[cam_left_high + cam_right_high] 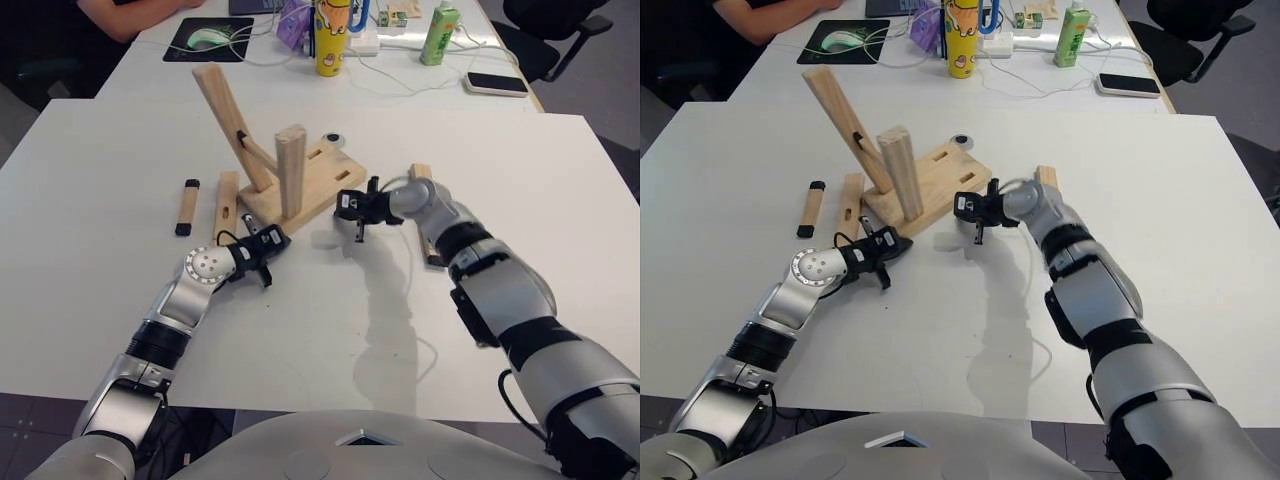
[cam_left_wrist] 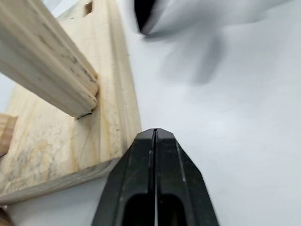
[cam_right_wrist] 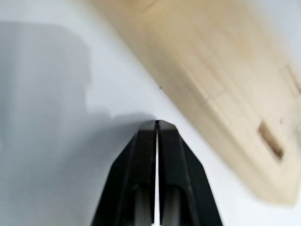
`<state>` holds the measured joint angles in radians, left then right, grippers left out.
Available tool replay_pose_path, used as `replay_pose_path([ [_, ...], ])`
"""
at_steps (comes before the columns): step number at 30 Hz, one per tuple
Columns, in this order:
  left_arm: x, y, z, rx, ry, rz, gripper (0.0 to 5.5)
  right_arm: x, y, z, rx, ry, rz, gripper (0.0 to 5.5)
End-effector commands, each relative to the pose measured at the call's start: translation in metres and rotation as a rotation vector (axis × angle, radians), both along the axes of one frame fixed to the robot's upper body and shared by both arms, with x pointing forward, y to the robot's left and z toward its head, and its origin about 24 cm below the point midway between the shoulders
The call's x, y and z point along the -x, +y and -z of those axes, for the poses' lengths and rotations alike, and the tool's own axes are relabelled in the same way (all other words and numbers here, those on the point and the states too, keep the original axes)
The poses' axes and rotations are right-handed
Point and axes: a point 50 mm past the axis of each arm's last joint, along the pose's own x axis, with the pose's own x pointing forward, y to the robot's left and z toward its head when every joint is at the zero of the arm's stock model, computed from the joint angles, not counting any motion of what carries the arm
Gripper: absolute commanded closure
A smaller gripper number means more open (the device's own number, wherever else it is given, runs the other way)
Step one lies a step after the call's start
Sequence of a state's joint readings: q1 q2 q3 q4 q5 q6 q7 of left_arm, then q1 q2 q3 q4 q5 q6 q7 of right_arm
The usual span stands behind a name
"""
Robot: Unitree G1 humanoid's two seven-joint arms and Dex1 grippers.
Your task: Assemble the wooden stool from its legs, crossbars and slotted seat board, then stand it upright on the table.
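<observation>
Hovering at the near corner of the slotted seat board (image 1: 322, 183), the left end effector (image 1: 272, 242) is seen pinched together, empty. The right end effector (image 1: 358, 225), likewise closed, is held at the board's right edge. The tilted leg (image 1: 228, 115) should be squared before more crossbars are fitted.

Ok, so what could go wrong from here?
The leaning leg sits crooked in the seat board; a nudge from the shut left gripper or right gripper at the board's edges could lever it loose. A loose leg lies under the right arm and might get swept away.
</observation>
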<state>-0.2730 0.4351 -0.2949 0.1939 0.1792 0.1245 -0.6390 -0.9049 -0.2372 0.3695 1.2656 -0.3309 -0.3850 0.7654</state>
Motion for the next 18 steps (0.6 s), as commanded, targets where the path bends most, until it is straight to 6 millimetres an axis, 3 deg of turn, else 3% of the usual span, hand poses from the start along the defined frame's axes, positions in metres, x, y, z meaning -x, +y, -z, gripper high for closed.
replay_pose_path([
  [1, -0.001, -0.006, -0.008, 0.042, -0.015, 0.003, 5.46, 0.003, -0.022, 0.012, -0.128, -0.013, 0.204, 5.5],
  [6, 0.015, -0.026, -0.01, 0.119, 0.04, 0.127, 5.46, -0.005, -0.026, -0.001, -0.283, -0.039, 0.29, 5.5],
  [10, 0.026, -0.035, -0.043, 0.357, 0.043, 0.211, 5.46, -0.007, -0.011, -0.012, -0.411, -0.048, 0.261, 5.5],
  [14, 0.012, -0.004, -0.074, 0.356, -0.052, 0.133, 5.46, -0.006, -0.004, -0.011, -0.463, -0.041, 0.272, 5.5],
  [18, 0.008, 0.024, -0.077, 0.294, -0.056, 0.075, 5.28, -0.002, -0.014, -0.001, -0.472, -0.038, 0.348, 5.5],
])
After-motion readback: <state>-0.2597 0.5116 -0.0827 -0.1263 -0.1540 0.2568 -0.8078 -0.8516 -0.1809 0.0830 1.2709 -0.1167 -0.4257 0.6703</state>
